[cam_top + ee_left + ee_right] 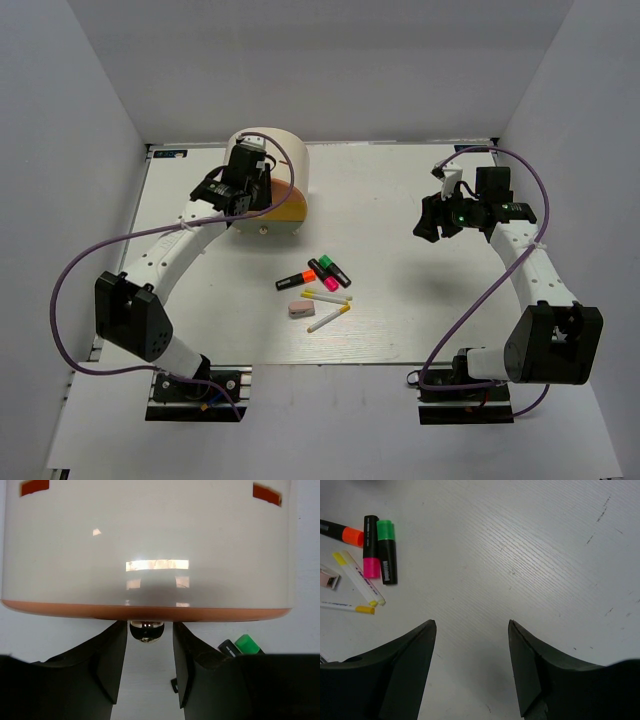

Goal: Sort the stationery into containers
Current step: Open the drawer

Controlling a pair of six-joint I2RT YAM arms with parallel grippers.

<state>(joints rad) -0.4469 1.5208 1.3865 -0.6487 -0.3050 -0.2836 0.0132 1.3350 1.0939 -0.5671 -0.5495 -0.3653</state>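
White bench (pixel 420 300), grey walls. Mid-bench: orange highlighter (pixel 296 280) lying slantwise; green highlighter (pixel 386 552) and pink highlighter (pixel 370 547) parallel, coloured ends opposite; three white pens (pixel 325 297) and an eraser (pixel 301 309) just nearer. Far left: cream chest (pixel 285 160). Left gripper (pixel 150 650) jaws narrowly apart, flanking the orange drawer's (pixel 150 612) knob (pixel 146 630). Right gripper (pixel 472 645) jaws wide, holding nothing.

On the table (pixel 420 320), a cream chest (pixel 280 160) blocks the far left; pens (pixel 325 297) clutter the middle; bare tabletop stretches right of them.
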